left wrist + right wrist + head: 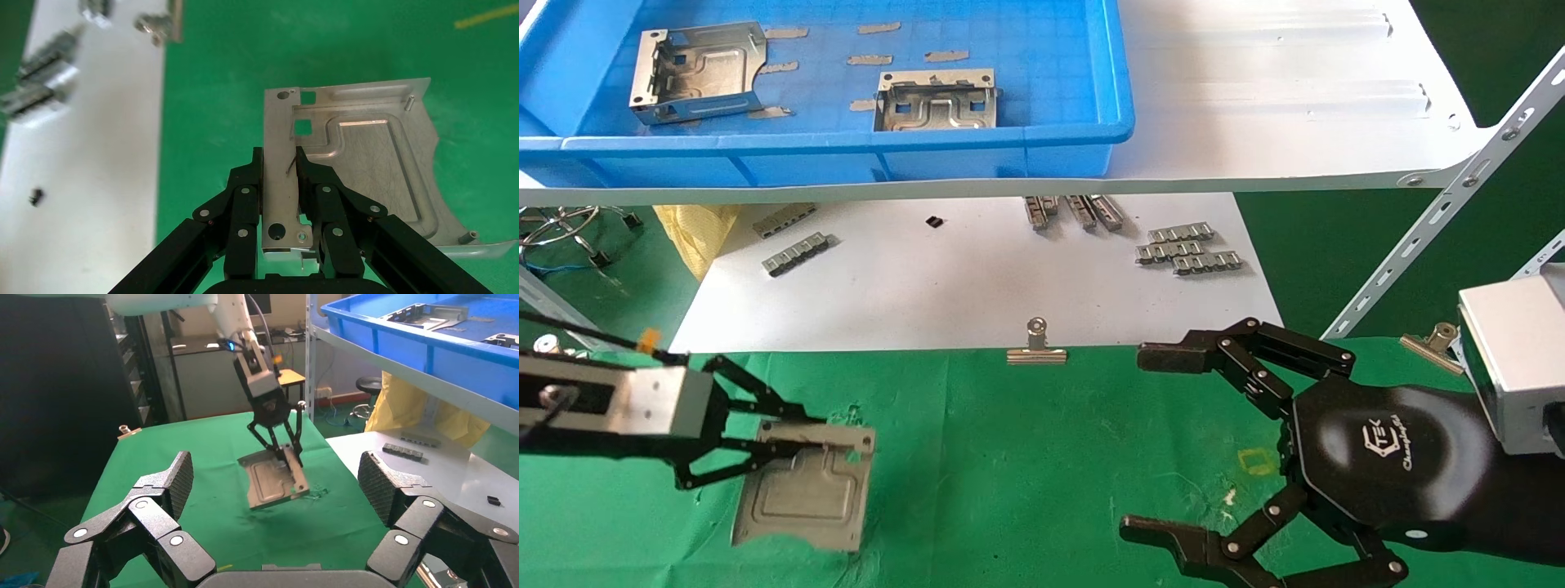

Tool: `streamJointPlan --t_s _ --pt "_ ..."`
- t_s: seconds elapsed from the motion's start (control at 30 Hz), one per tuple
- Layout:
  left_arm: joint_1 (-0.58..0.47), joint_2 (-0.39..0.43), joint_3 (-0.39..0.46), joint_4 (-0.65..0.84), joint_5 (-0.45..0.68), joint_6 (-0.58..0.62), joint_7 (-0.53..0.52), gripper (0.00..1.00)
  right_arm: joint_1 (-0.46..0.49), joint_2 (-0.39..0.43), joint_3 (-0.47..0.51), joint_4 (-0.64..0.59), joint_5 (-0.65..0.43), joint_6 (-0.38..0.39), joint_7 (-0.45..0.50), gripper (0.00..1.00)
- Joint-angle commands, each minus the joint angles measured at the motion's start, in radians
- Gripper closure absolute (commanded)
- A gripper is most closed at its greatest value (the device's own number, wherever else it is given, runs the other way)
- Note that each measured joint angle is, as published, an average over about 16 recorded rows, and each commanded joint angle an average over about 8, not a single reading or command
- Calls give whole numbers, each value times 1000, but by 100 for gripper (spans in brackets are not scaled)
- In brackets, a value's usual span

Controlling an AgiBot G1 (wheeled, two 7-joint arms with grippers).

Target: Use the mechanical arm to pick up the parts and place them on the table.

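Brushed silver sheet-metal bracket (805,490), wrinkled green cloth table (1026,457), glossy blue plastic bin (846,155)

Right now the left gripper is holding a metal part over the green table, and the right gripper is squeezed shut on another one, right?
Not quite. The left gripper does hold a part over the table, but the right gripper is open and empty. The head view and the right wrist view show its fingers spread with nothing between them.

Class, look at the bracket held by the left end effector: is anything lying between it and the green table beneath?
Nothing visible. The left end effector grips the bracket by one wall, above bare green table.
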Motion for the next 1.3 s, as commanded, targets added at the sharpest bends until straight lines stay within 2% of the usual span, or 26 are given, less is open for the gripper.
streamJointPlan --t_s 0.03,0.2,0.23,0.67,1.03,1.3 --pt "3 15 18 36 15 -4 23 72 0 0 0 0 0 0 0 0" --pt "-7 50 35 113 38 -12 87 10 0 0 0 0 0 0 0 0" --pt "-9 56 38 126 42 -12 99 0 0 0 0 0 0 0 0 0" --pt "-29 105 27 270 16 -4 186 0 0 0 0 0 0 0 0 0" --pt "22 85 -30 325 -111 33 80 0 0 0 0 0 0 0 0 0" --pt "26 83 -33 326 -118 34 79 0 0 0 0 0 0 0 0 0"
